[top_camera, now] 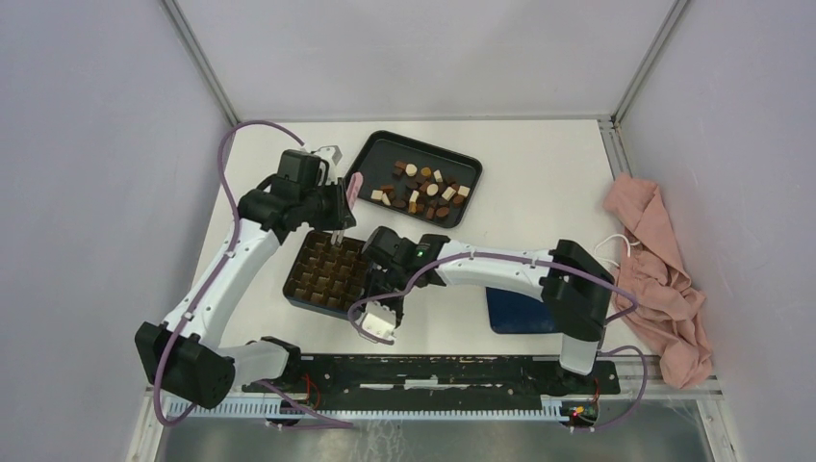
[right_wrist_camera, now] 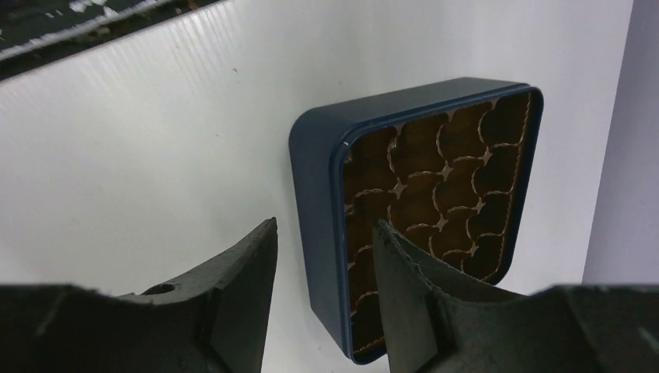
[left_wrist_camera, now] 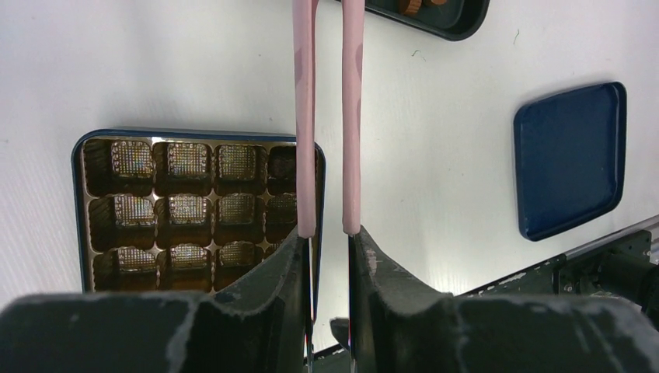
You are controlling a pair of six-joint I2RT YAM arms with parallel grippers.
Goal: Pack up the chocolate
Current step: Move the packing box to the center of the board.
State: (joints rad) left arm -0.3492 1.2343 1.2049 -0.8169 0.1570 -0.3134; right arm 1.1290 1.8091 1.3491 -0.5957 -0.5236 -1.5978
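Note:
The chocolate [top_camera: 420,189], several small dark, brown and cream pieces, lies in a black tray [top_camera: 376,149] at the back; a few pieces [left_wrist_camera: 409,6] show at the top of the left wrist view. My left gripper [top_camera: 339,205] [left_wrist_camera: 328,233] is shut on pink tweezers [left_wrist_camera: 305,116], which hang over the far right corner of the dark box [top_camera: 325,275] [left_wrist_camera: 194,202]. The box's square compartments hold no pieces. My right gripper [top_camera: 387,281] [right_wrist_camera: 322,233] stands open astride the box's [right_wrist_camera: 435,194] right wall, one finger outside and one over the compartments.
A blue lid [top_camera: 518,313] [left_wrist_camera: 571,159] lies flat to the right of the box, partly under the right arm. A pink cloth [top_camera: 659,274] is bunched at the table's right edge. Grey walls close in the table on three sides.

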